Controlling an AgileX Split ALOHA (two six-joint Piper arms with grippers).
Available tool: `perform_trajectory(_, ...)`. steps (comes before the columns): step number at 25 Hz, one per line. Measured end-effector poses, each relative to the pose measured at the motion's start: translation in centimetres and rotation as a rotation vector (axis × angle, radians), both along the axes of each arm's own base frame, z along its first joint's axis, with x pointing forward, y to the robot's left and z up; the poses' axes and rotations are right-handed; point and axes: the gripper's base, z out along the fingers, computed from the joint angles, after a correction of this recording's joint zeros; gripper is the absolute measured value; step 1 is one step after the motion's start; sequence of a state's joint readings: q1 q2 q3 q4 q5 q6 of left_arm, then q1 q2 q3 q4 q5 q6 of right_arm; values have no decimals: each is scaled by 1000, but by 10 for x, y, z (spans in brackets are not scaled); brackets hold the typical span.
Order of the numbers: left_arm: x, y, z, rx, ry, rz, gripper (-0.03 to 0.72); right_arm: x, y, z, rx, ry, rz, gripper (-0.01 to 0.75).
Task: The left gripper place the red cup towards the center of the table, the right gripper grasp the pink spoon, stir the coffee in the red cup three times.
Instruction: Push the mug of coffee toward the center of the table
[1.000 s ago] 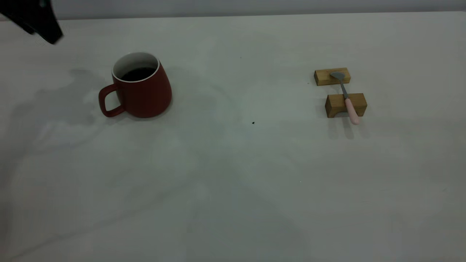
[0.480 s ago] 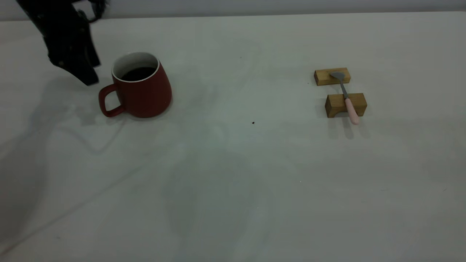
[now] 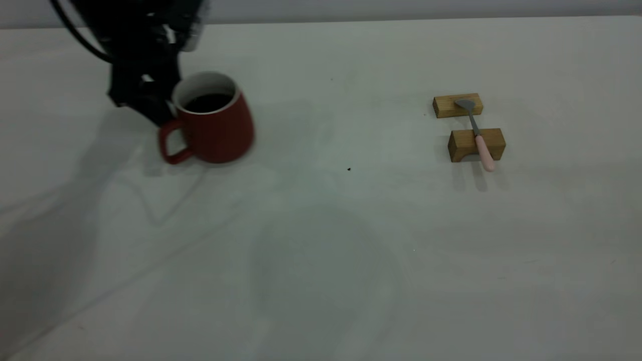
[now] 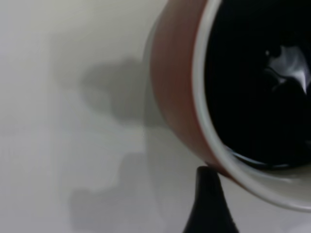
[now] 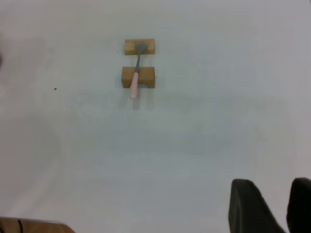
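The red cup (image 3: 215, 133) stands at the table's (image 3: 321, 260) far left, handle toward the front left, with dark coffee (image 3: 206, 103) inside. My left gripper (image 3: 160, 118) is open and sits against the cup's left side by the handle. In the left wrist view one dark finger (image 4: 209, 204) touches the outer wall of the cup (image 4: 175, 87) just under the white rim, above the coffee (image 4: 252, 87). The pink spoon (image 3: 479, 138) lies across two wooden blocks at the right. My right gripper (image 5: 272, 187) hangs open, well short of the spoon (image 5: 135, 77).
The two tan blocks (image 3: 457, 105) (image 3: 476, 144) hold the spoon off the table, bowl on the far block and pink handle overhanging the near one. A tiny dark speck (image 3: 349, 169) marks the middle of the table. The right arm is out of the exterior view.
My left gripper swept in from the far left corner down to the cup's left side. The cup has slid a little to the right.
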State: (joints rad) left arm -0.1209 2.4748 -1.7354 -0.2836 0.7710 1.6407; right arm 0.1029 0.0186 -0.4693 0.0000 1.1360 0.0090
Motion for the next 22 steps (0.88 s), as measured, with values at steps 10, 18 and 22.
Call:
perform_trajectory(10, -7, -83, -1, -132, -84, 1, 586, 0, 0, 0, 0, 0, 0, 237)
perform_trajectory(18, -11, -111, 0, -168, -124, 20, 586, 0, 0, 0, 0, 0, 0, 237)
perform_trajectory(22, -13, -92, 20, -90, -54, 78, 586, 0, 0, 0, 0, 0, 0, 237)
